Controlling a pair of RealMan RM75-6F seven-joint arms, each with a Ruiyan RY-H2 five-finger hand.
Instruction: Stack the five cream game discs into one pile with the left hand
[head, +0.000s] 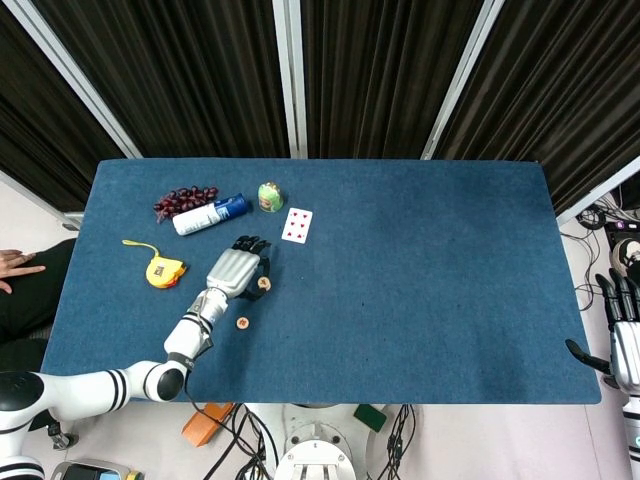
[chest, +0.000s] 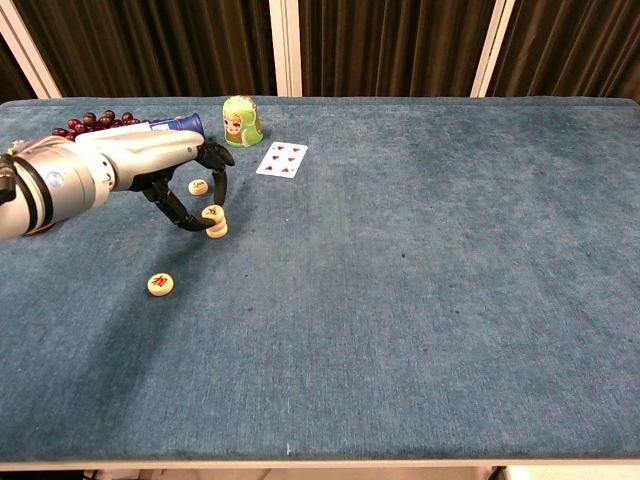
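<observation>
A single cream disc (chest: 161, 284) lies nearest, apart from the rest. Beyond it the left hand (chest: 190, 178) curls over the small pile (chest: 214, 222), dark fingertips on its top disc — another disc (chest: 198, 186) lies under the palm. Broad bare table (chest: 450, 250) opens rightward; the right hand (head: 622, 335) hangs off that edge, fingers apart.
</observation>
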